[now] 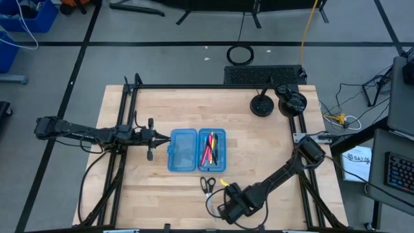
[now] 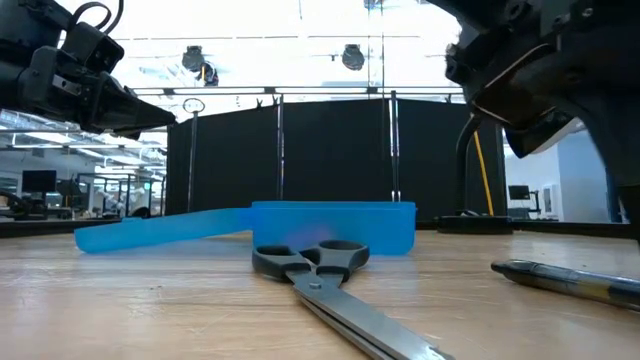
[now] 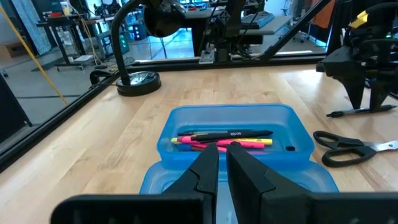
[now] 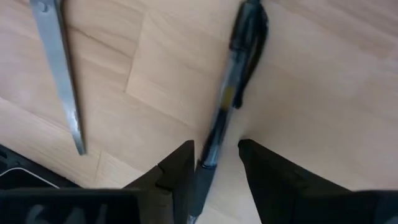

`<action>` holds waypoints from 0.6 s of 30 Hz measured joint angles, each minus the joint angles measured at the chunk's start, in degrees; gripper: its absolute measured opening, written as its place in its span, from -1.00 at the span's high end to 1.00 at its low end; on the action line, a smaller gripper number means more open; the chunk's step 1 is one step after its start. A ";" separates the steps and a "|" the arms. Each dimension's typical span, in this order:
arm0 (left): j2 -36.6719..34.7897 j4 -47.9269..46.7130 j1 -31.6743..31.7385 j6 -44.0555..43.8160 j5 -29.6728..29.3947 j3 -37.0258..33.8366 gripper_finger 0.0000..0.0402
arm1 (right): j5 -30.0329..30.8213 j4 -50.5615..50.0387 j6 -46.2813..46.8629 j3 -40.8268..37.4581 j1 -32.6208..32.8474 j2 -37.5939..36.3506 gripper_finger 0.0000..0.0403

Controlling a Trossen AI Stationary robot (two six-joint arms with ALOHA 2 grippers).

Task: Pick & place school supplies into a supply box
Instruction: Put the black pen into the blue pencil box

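Where pale woodgrain lies bare, parted right fingers point(image 4: 214, 163) astride slim glossy black pen point(image 4: 233, 93), ungripped; left fingers point(image 3: 222, 163) near-closed, empty.

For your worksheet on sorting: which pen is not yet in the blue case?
The black pen lying on the table beside the scissors; the others lie inside the case.

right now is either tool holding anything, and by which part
Nothing is held. The right tool is open, its fingers astride the pen on the table, not gripping it. The left tool is shut and empty.
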 joint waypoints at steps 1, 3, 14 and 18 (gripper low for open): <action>0.00 0.00 0.02 0.00 -0.02 0.00 0.81 | -0.24 0.46 0.75 0.00 0.31 -0.03 0.34; 0.02 0.00 0.02 0.00 0.00 0.00 0.81 | -0.40 1.46 2.35 0.00 0.90 -0.07 0.34; 0.02 0.02 0.02 0.01 0.00 0.00 0.81 | 0.36 5.88 6.15 0.00 1.59 -0.07 0.34; 0.00 -0.16 0.02 0.42 -0.02 0.00 0.81 | 0.20 4.41 4.83 0.02 1.64 0.27 0.34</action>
